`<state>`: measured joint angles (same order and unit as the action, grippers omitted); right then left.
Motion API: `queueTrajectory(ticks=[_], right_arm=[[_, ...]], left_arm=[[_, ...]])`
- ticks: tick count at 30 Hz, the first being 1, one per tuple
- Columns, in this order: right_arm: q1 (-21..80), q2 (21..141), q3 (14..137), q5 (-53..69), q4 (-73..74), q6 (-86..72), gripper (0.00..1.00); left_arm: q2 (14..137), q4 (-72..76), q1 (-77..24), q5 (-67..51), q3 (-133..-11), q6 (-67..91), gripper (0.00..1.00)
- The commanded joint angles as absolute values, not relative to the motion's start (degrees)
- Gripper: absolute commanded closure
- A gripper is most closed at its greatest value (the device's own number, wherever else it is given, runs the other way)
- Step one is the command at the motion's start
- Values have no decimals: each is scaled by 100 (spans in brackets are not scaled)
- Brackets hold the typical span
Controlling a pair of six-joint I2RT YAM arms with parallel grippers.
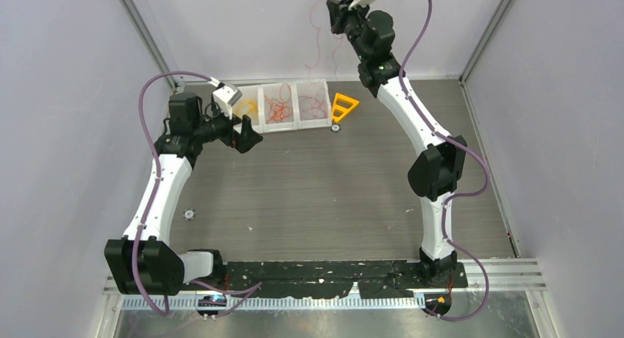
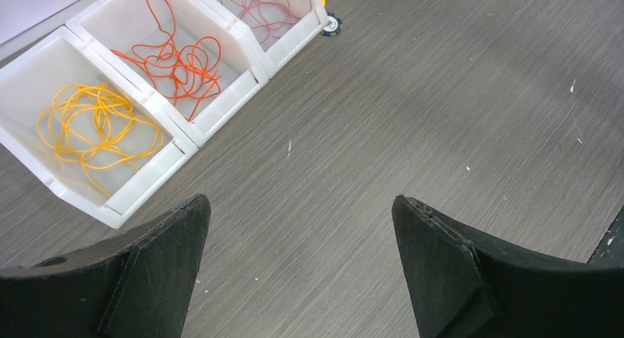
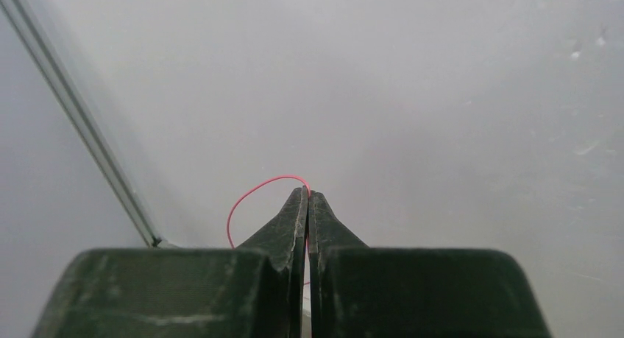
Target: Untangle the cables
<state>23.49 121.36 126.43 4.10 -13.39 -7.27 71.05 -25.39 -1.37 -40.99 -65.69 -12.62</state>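
Note:
Three white bins [image 2: 176,143] stand in a row at the back of the table. The cables lie sorted in them: yellow cables [image 2: 96,124] in the left bin, orange cables [image 2: 176,62] in the middle one, red cables [image 2: 257,6] in the right one. My left gripper [image 2: 302,205] hovers open over bare table just in front of the bins, with nothing between its fingers. My right gripper [image 1: 335,14] is raised high against the back wall, shut on a thin red cable [image 3: 246,194]. This red strand [image 1: 318,51] hangs down towards the right bin [image 1: 313,102].
An orange-yellow plastic triangle [image 1: 344,106] lies right of the bins, with a small round disc [image 1: 335,127] beside it. Another disc [image 1: 189,214] sits near the left arm. Grey walls and metal frame posts [image 1: 147,36] enclose the table.

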Motion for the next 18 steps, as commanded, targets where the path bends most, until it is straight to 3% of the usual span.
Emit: queueTrajectory(ticks=[1,11,18], right_arm=[[2766,11570,12851,-1108,-1504,-144,95],[2963,12043,13628,-1650,-1745,469,95],[2944,11836,13531,-1440,-2341,848,95]], left_arm=[[7019,-2486,-96,-4172,-6601,-1270,4],[6970,-2588,-27,-4192,-6550,-1342,4],[6963,-2547,-26,-4242,-6492,-1331,4]])
